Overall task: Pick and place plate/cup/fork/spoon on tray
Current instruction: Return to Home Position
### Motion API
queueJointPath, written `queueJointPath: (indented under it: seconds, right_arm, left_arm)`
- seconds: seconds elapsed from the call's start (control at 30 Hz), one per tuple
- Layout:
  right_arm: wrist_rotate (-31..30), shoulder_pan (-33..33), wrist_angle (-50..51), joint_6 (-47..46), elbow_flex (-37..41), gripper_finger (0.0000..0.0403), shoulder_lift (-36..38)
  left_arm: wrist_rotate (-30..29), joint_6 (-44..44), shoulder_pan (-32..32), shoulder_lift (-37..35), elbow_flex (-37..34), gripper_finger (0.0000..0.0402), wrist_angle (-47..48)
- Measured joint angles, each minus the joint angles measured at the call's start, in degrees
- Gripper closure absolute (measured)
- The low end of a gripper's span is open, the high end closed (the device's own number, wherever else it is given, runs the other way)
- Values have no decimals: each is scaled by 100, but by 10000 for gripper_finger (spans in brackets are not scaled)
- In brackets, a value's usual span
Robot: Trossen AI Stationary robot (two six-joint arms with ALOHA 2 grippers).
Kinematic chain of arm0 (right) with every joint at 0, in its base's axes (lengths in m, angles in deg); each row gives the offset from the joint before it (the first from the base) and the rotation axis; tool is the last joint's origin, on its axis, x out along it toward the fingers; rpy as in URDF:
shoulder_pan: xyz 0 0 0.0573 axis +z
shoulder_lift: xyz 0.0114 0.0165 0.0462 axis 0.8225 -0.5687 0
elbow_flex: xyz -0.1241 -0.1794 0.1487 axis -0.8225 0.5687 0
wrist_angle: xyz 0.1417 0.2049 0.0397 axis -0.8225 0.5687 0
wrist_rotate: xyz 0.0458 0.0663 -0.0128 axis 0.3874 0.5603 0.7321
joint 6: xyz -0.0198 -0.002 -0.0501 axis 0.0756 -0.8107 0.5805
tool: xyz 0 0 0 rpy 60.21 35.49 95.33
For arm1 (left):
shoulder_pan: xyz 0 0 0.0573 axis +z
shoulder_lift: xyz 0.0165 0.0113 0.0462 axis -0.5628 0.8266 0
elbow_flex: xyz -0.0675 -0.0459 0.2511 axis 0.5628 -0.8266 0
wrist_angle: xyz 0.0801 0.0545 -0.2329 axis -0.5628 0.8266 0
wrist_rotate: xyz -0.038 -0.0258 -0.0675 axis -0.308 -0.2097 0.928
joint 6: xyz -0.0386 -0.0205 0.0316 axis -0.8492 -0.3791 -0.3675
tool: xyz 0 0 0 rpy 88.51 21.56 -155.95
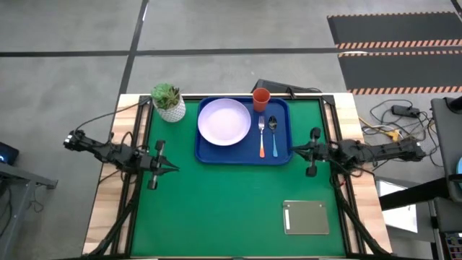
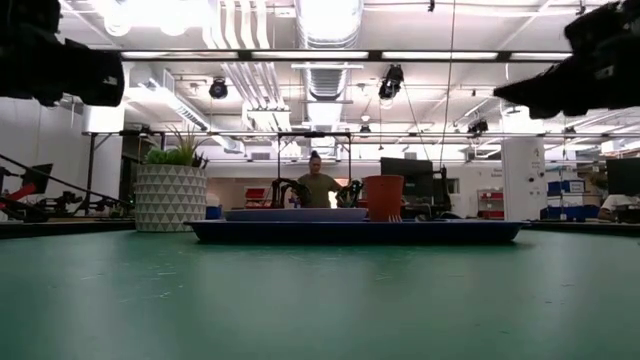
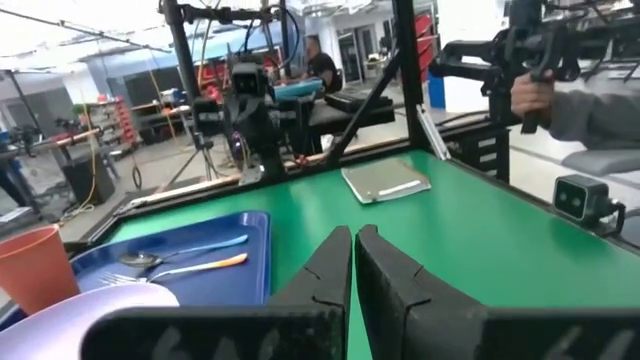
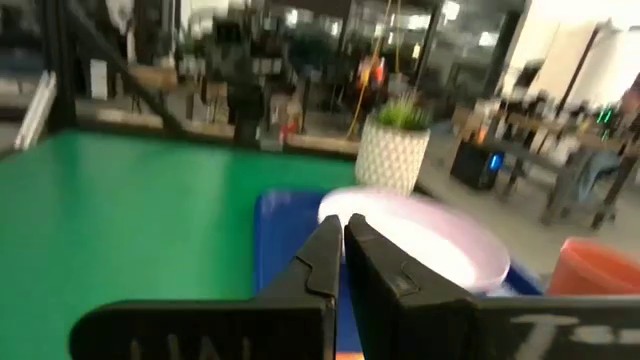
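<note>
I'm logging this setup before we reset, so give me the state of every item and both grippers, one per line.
Large blue plastic tray: flat on the table, loaded.
Round lavender plate: on tray.
Orange-red plastic cup: upright on tray.
Orange-handled fork: lying on tray.
Blue-handled spoon: lying beside fork.
Left gripper: shut, empty.
Right gripper: shut, empty.

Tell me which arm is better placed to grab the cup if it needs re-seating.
Right. The cup sits at the tray's far right corner, and the right gripper, shut, hovers just off the tray's right edge. The left gripper, also shut, is beyond the plate on the other side.
</note>
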Motion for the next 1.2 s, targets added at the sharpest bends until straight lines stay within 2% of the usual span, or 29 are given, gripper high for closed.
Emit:
queueJointPath:
  seconds: [0.2, 0.37, 0.43, 0.67, 1.2]
  right_arm:
    - [197, 3, 274, 381, 2, 394, 716]
    - [606, 0, 425, 366, 2, 394, 701]
    - [503, 2, 486, 298, 2, 394, 699]
    - [-425, 1, 482, 202, -17, 394, 660]
    - [-493, 2, 483, 115, -28, 394, 662]
  left_arm:
    - [-210, 2, 2, 71, -33, 401, -65]
    - [-394, 2, 2, 182, -37, 401, -100]
    - [-396, 2, 3, 237, -37, 401, -98]
    - [-403, 310, 3, 515, -42, 402, -125]
    - [-416, 295, 4, 1158, -74, 402, -434]
